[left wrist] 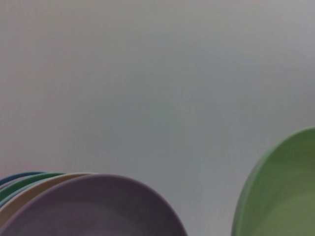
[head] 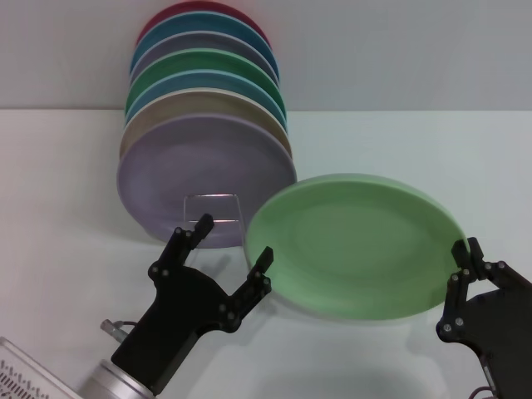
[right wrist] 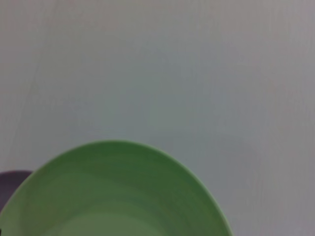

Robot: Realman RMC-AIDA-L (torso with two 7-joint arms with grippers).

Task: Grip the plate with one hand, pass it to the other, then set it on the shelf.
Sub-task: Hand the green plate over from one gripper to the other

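The pale mint-green plate [head: 357, 245] is held off the table, tilted, right of centre in the head view. My right gripper [head: 465, 253] is shut on its right rim. My left gripper [head: 233, 239] is open, and one fingertip [head: 264, 253] is right at the plate's left edge; I cannot tell if it touches. The shelf is a thin chrome wire rack whose small front loop [head: 213, 196] stands just behind the left gripper. The plate also shows in the left wrist view [left wrist: 280, 191] and in the right wrist view [right wrist: 113, 191].
Several coloured plates stand in a row on the rack, with a lilac plate [head: 204, 170] at the front, also in the left wrist view [left wrist: 93, 211]. A darker green plate [head: 208, 66] stands farther back. A white wall is behind the table [head: 66, 249].
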